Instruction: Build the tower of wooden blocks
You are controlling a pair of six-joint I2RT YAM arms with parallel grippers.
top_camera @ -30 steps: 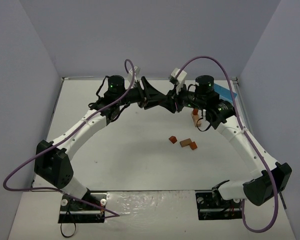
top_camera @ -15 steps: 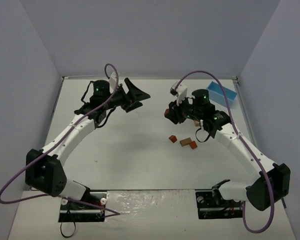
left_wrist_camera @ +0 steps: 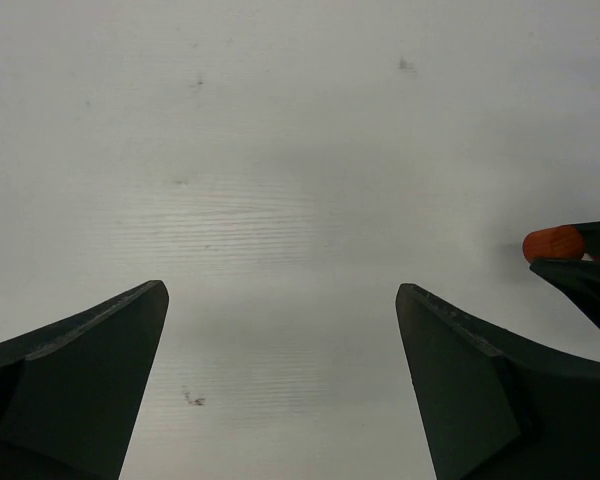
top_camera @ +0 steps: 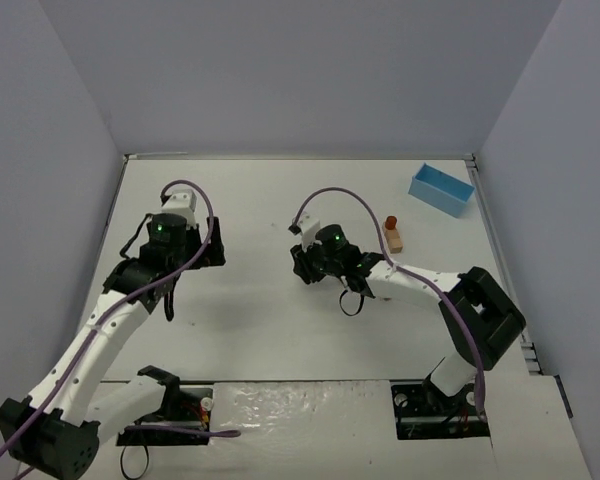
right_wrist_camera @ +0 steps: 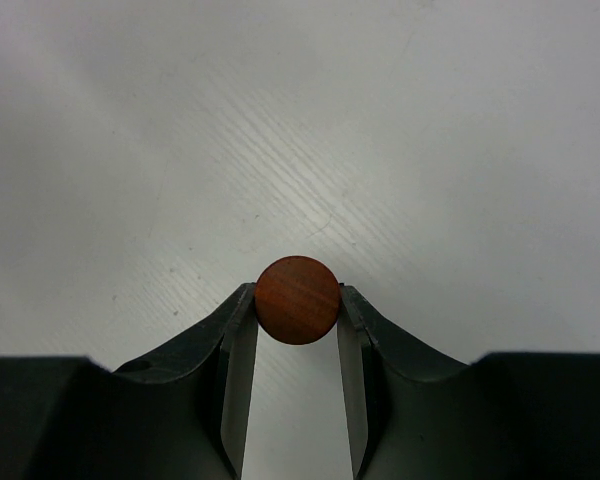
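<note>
Clamping a reddish round piece [right_wrist_camera: 297,300] between its fingers, the right gripper [right_wrist_camera: 297,292] hovers well apart from the wood block tower [top_camera: 391,234], which stands near the blue box [top_camera: 442,190]. It probably needs a level carry and careful centring over the stack before letting go. The left gripper [left_wrist_camera: 280,300] hangs wide open and empty.

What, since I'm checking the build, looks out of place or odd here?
Nothing looks spilled or damaged. The wood block tower stands apart from the blue box. One oddity: the right gripper clamps a round orange piece well left of the tower, toward the open left gripper.
</note>
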